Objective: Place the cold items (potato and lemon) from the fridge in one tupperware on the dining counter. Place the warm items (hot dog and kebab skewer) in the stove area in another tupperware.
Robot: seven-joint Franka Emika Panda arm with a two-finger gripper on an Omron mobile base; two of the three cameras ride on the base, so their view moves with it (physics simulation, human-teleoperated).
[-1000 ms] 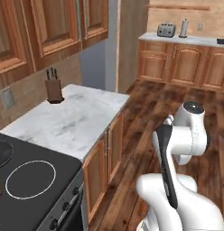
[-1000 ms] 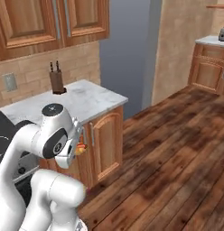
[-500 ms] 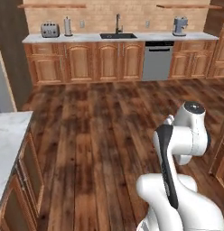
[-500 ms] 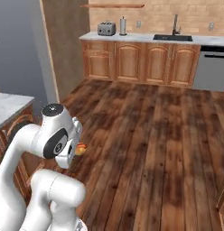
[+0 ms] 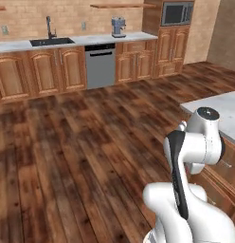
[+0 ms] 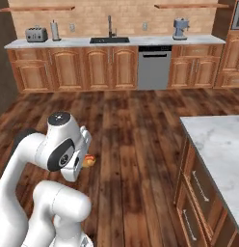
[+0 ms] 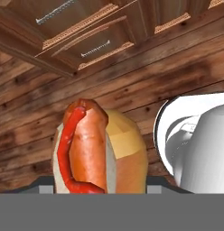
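The gripper (image 6: 86, 158) is closed partway around the hot dog (image 7: 98, 149), holding it above the wooden floor (image 6: 140, 140). The hot dog hangs well in front of the dishwasher (image 6: 153, 67), beside the marble-topped counter (image 6: 218, 144).

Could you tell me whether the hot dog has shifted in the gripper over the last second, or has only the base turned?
No. The hot dog sits at the same spot beside the white arm's wrist in the right base view; only the kitchen behind has swung past.

Kitchen: sink (image 6: 110, 40), dishwasher (image 6: 153, 67), probably a toaster (image 6: 36, 34).
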